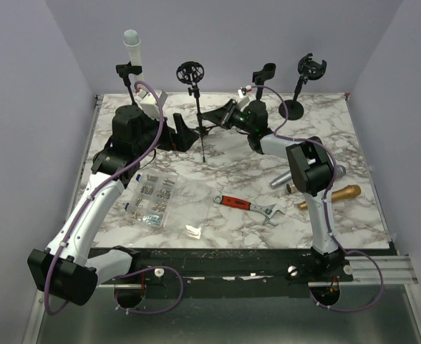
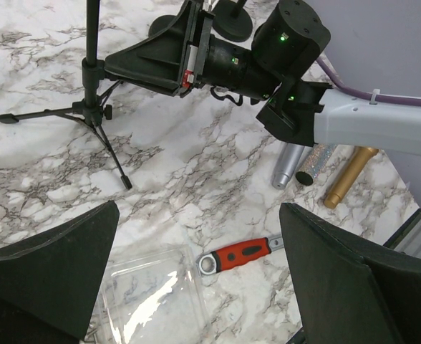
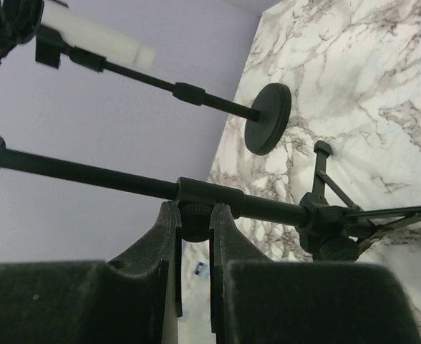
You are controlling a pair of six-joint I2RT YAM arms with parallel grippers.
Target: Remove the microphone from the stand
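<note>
A white microphone (image 1: 134, 51) (image 3: 99, 34) sits in the clip of a black stand (image 1: 129, 75) at the back left; the right wrist view shows that stand's round base (image 3: 268, 118). My right gripper (image 1: 204, 120) (image 3: 195, 215) is shut on the small knob (image 3: 195, 223) on the pole of a tripod stand (image 1: 198, 107) (image 2: 91, 64) at the back centre, whose ring holder (image 1: 190, 71) is empty. My left gripper (image 1: 187, 137) (image 2: 197, 208) hangs open over the table beside the tripod, nothing between its fingers.
A silver microphone (image 1: 282, 179) (image 2: 291, 165) and a gold one (image 1: 336, 195) (image 2: 348, 178) lie at the right. A red-handled wrench (image 1: 250, 206) (image 2: 243, 254) and a clear box of screws (image 1: 152, 197) lie in front. Two more stands (image 1: 263, 74) (image 1: 307, 72) are at the back right.
</note>
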